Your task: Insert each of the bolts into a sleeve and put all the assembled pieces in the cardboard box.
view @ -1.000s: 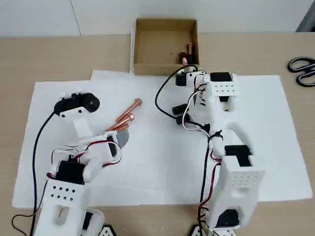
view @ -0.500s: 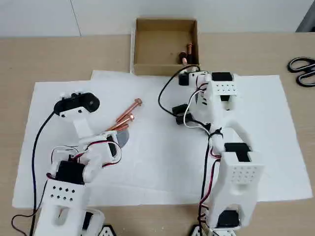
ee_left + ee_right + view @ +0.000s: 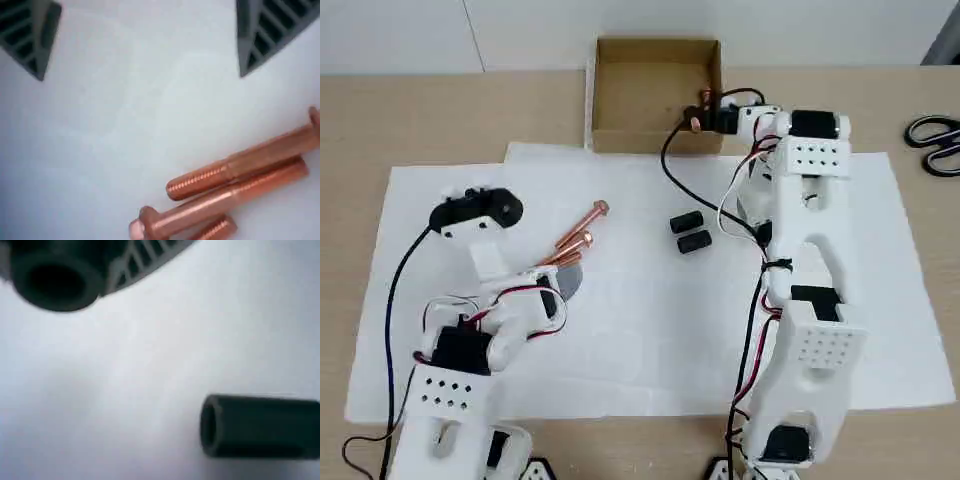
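White paper [image 3: 640,330] shows both black sleeves [image 3: 687,222] uncovered: your right gripper [image 3: 117,265] swung off toward the cardboard box [image 3: 655,43], its grip you cannot tell. Left gripper [image 3: 141,75] gapes wide above unpaired bolts [image 3: 240,160].

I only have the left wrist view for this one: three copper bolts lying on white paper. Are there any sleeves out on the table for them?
Observer: Yes. Two black sleeves lie on the paper, apart from the bolts, toward the side of the right arm.
Operator: Is anything in the box?
Observer: At least one copper bolt in a dark sleeve lies by the right wall of the cardboard box.
Operator: Where is the right arm?
Observer: Stretched out past the sleeves, its far end at the box's near right corner.
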You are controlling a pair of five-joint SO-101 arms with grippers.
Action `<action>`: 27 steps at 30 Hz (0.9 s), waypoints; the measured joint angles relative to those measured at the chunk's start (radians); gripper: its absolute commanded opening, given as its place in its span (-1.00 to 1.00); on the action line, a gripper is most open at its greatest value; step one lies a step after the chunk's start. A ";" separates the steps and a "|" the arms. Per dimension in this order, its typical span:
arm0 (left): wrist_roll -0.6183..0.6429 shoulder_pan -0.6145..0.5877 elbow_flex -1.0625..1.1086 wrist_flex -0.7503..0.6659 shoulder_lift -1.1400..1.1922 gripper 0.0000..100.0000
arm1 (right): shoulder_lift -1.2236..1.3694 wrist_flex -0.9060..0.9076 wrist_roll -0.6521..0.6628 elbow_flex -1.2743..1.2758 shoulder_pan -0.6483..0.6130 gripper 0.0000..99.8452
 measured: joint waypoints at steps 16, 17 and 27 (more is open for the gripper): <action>-0.348 -0.020 -0.589 0.210 0.534 -0.53 | -0.252 0.005 -0.029 0.094 0.026 -0.99; -0.371 -0.035 -0.649 0.236 0.606 -0.53 | -0.252 0.005 -0.029 0.094 0.034 -0.99; -0.632 -0.060 -1.247 0.404 1.203 -0.53 | -0.252 0.005 -0.032 0.110 0.091 -0.99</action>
